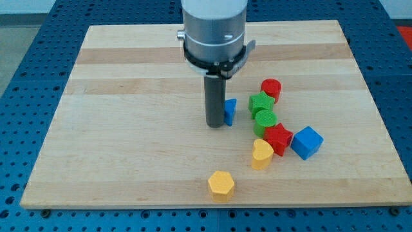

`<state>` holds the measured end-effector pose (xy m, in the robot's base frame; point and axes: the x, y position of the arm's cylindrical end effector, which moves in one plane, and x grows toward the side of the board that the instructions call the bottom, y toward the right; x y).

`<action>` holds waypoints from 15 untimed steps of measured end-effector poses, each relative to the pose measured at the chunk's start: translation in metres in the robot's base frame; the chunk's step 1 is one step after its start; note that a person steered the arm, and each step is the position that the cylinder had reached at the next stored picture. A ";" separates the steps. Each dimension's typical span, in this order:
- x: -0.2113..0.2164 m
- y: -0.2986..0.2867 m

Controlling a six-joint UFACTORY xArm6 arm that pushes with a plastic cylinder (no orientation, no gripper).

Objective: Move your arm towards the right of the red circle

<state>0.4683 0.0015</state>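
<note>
Nearest the view's bottom sits a yellow hexagon point(221, 184). My tip point(216, 125), a bare rod with no claw to open or close, touches a small blue block point(230, 111) on its right. Farther right, the red circle point(271, 88) tops a cluster holding a green star point(261, 102).

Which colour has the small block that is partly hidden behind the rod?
Blue, seen in the camera view, just on the view's right of my tip.

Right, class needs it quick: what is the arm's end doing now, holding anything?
My tip: a bare dark rod with no jaws, holding nothing, beside a small blue block, to the view's left of the red circle block.
</note>
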 end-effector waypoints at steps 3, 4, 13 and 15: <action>-0.100 0.042; -0.137 0.036; -0.074 0.182; -0.062 0.185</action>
